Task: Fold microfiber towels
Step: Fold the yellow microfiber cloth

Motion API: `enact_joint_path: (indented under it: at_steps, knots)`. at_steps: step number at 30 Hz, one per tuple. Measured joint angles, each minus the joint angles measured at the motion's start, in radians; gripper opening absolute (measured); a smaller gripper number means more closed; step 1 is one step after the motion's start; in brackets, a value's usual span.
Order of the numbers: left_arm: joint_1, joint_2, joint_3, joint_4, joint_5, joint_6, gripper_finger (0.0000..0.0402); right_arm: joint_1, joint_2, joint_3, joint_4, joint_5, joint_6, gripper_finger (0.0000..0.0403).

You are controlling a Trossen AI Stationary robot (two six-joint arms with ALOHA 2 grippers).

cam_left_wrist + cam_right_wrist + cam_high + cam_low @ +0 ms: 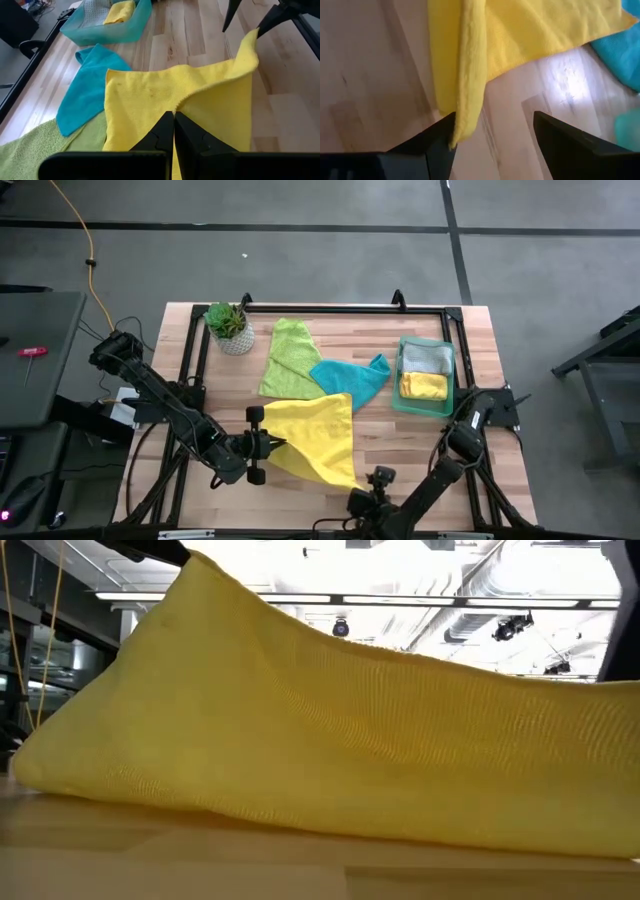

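Yellow microfiber towel (318, 437), fuzzy and creased, pinched by the left gripper (272, 445); right gripper (368, 502) gapes empty.

Overhead camera looks straight down; low camera sits close in front of the yellow towel (330, 740); both wrist cameras share it.

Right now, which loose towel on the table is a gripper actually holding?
The big yellow towel at the front: the left gripper is shut on its edge. The lime green towel and teal towel lie untouched behind it.

Yellow towel (315, 435) (corner lifted), others (320, 365) flat
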Motion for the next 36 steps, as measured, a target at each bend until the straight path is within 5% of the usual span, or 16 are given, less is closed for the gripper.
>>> enact_joint_path:
  at_steps: [12, 16, 24, 36]
  knots:
    - [0.000, 0.000, 0.000, 0.000, 0.000, -0.002, 0.0000, -0.002, 0.000, 0.000, 0.000, 0.052, -0.005, 0.0239]
    - [0.000, 0.000, 0.000, -0.001, 0.000, -0.003, 0.0000, -0.002, 0.000, 0.000, -0.011, 0.052, -0.008, 0.0188]
    - [-0.001, 0.000, 0.000, -0.005, 0.001, -0.011, 0.0000, 0.010, -0.010, -0.001, -0.052, 0.058, -0.023, 0.0018]
    - [-0.081, -0.054, 0.000, -0.023, 0.001, -0.079, 0.0000, 0.002, -0.119, -0.001, -0.046, 0.174, -0.141, 0.0002]
